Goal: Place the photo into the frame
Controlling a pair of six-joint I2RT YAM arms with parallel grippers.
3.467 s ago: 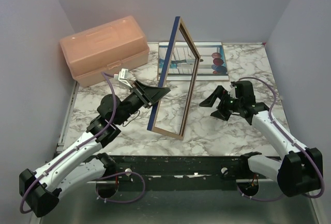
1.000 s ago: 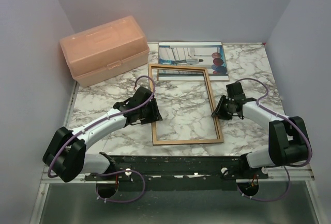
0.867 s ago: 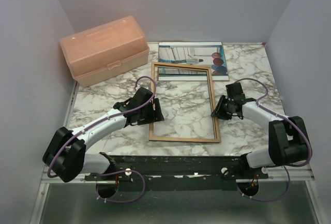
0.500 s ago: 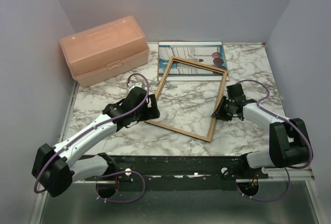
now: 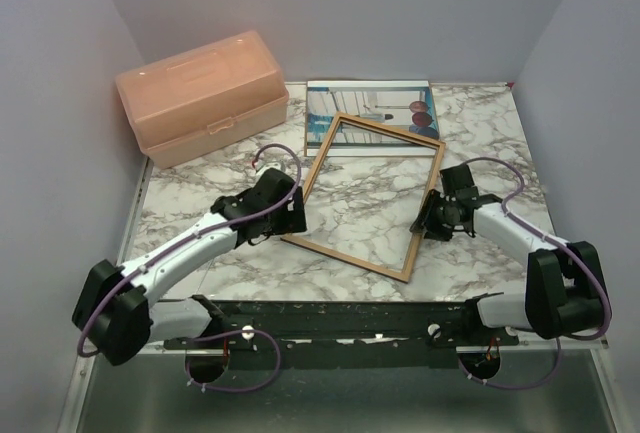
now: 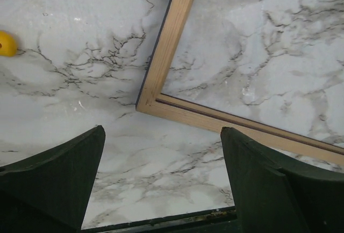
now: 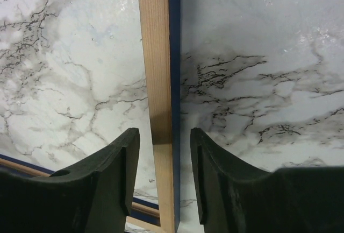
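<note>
- The photo [image 5: 370, 103] is lying flat at the back of the table [image 5: 170, 203], its near edge under the far rail of the frame [image 5: 345, 258].
- The frame is lying wood side up, skewed.
- The left gripper [image 6: 161, 133] is hanging wide open over its near left corner, holding nothing.
- The right gripper [image 7: 164, 133] is sitting narrow astride the right rail with a gap showing, seemingly not pinching.
- I'd be lifting both straight up, not nudging the frame, before reaching for the photo.

Lab test cell: plain walls [image 5: 400, 13] enclose marbled table [image 5: 170, 203]
</note>
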